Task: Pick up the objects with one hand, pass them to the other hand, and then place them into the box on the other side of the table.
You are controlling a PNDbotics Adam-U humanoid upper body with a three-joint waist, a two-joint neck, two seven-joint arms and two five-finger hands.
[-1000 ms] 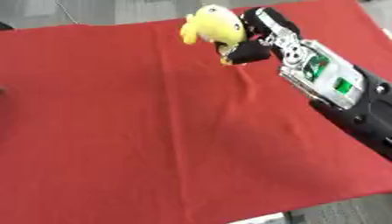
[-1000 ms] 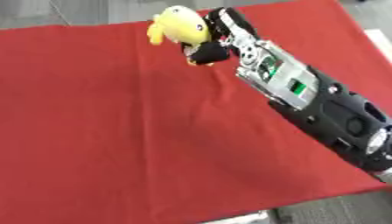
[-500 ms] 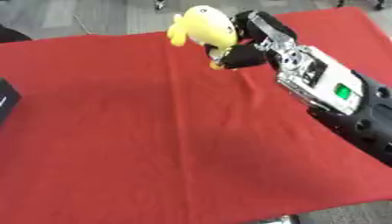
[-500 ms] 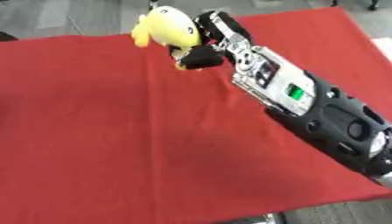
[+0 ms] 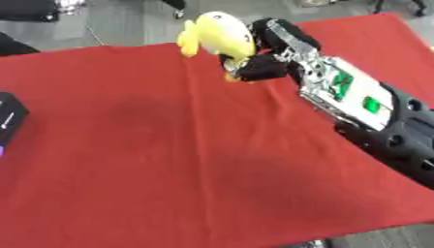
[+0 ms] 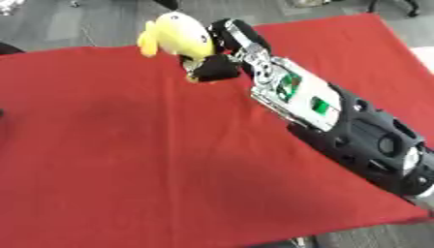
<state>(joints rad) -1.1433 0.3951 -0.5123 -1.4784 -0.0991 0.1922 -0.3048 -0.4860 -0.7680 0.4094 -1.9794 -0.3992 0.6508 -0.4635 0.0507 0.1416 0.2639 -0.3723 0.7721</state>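
Observation:
A yellow duck toy (image 5: 216, 35) hangs in the air over the far middle of the red cloth (image 5: 152, 160). My right hand (image 5: 267, 55) is shut on it, the black fingers curled round its lower side, and the arm reaches in from the lower right. A small orange part of the duck shows just under the fingers. Part of my left hand shows at the upper left corner. The edge of a dark box (image 5: 8, 121) shows at the left border of the left eye view.
The red cloth covers the table, with its near edge at the bottom and grey floor beyond the far edge. A dark shape lies on the floor at the upper left.
My right hand has moved the duck only a little over the far part of the cloth. The camera has panned left, bringing the dark box into view.

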